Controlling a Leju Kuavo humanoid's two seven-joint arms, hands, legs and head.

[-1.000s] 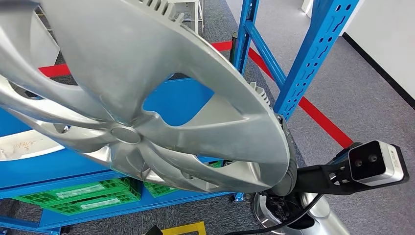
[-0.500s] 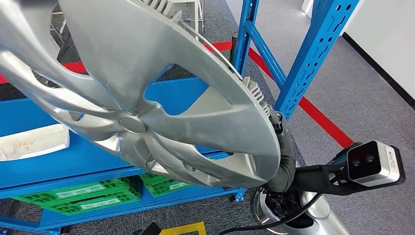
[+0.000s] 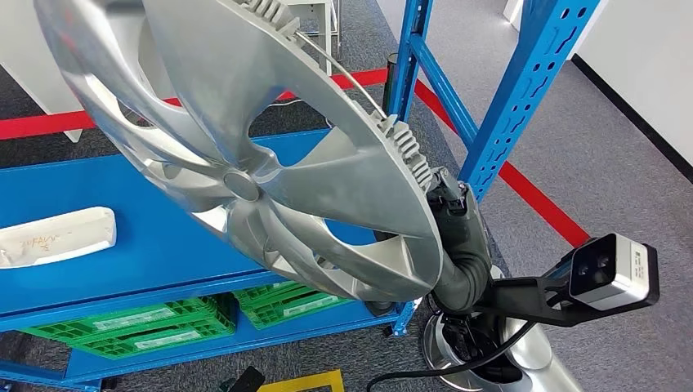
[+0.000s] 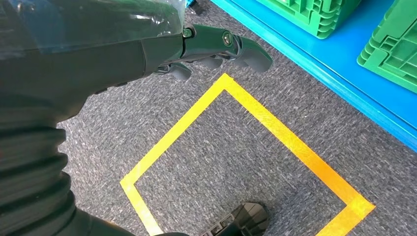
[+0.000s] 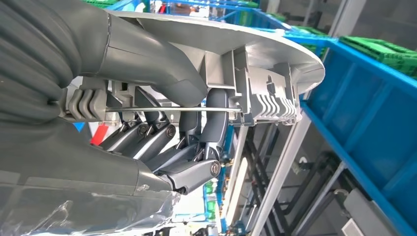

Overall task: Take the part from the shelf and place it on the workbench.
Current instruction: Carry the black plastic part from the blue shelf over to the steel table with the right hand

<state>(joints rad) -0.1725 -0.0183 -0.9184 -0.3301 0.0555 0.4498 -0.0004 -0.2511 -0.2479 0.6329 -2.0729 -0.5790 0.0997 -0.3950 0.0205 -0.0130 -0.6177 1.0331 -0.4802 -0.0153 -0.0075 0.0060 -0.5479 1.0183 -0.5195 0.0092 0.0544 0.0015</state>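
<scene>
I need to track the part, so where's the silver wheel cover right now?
In the head view the wheel cover is off the blue shelf, held up at its rim by the right hand.

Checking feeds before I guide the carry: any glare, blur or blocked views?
Head view: the wheel cover is sharp with soft sheen and hides much of the blue shelf. Right wrist view: right hand crisp, background blurred. Left wrist view: evenly lit, left hand clear.

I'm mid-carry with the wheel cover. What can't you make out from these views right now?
- Wheel cover: its upper left runs off the head view's edge.
- Right hand: in the head view, mostly behind the cover's rim.
- Blue shelf: the cover hides its middle.
- Workbench: I can't identify one.
- Left hand: hangs over carpet, holding nothing.
</scene>
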